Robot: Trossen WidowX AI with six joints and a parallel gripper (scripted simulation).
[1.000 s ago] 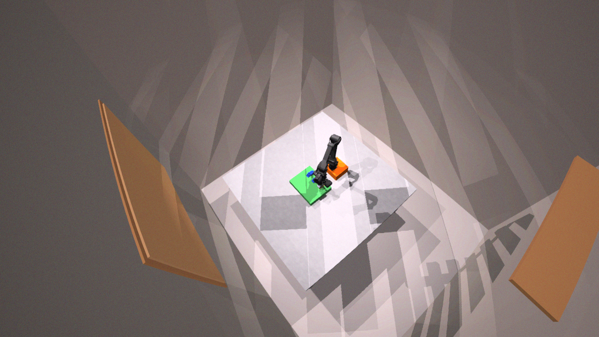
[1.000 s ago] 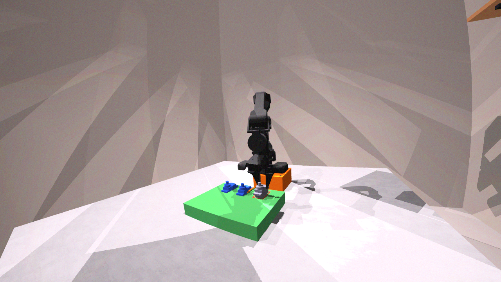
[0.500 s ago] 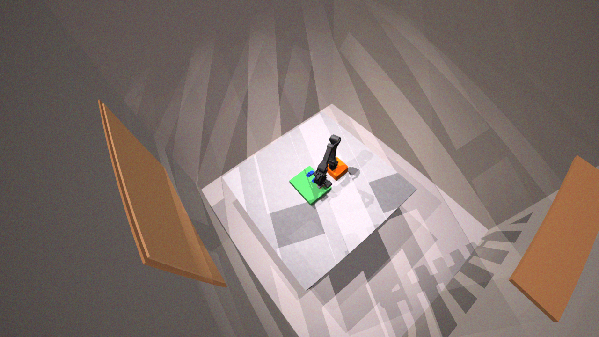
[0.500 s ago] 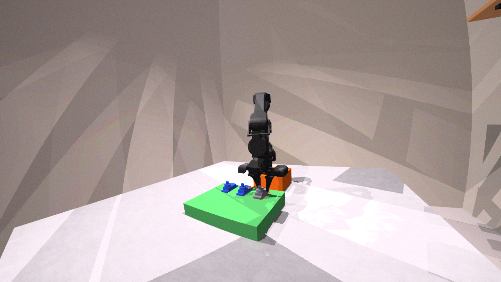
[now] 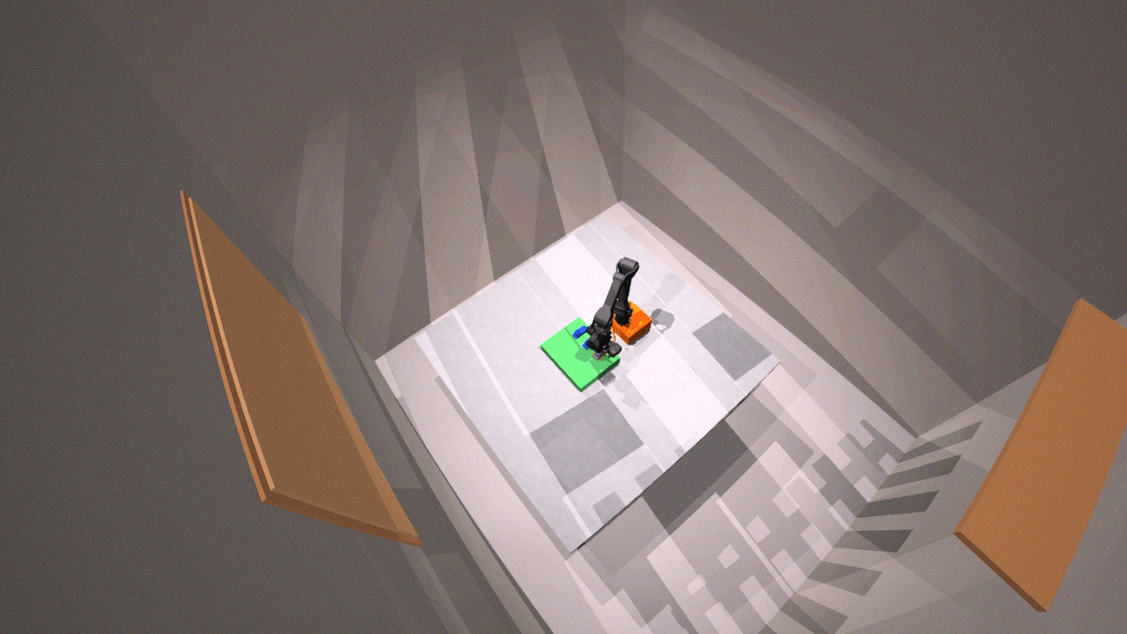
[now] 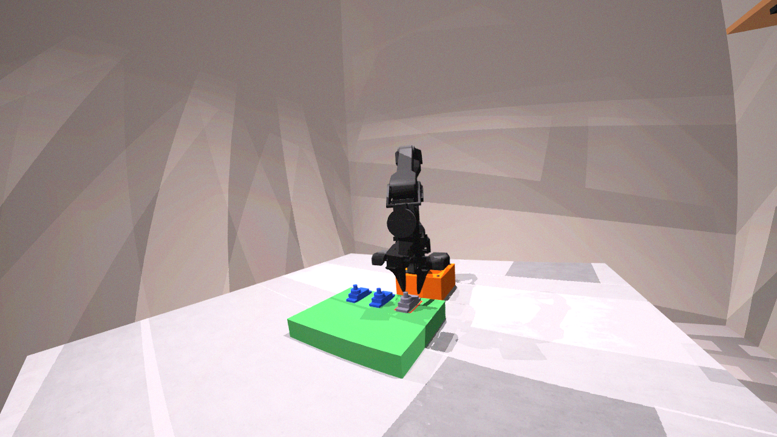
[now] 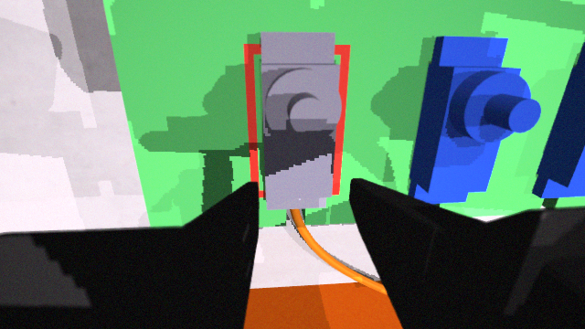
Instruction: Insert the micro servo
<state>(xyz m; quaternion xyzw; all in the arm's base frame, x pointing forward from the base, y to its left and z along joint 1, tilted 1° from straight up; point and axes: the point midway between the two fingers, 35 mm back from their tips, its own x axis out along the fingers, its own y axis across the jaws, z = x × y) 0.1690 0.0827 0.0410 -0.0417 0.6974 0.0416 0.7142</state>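
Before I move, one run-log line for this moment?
pincer: open, off servo | grey servo: in red-marked pocket, shaft up | ear seating: cannot confirm | cable: notch unclear

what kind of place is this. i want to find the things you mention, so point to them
Probably a robotics test bench: a black robot arm (image 5: 616,295) (image 6: 406,179), a green deck (image 5: 567,361) (image 6: 352,326) (image 7: 174,27) with blue servos (image 5: 579,332) (image 6: 381,297) (image 7: 480,114), and a red-outlined spot around a grey servo (image 5: 599,355) (image 6: 407,304) (image 7: 299,183).
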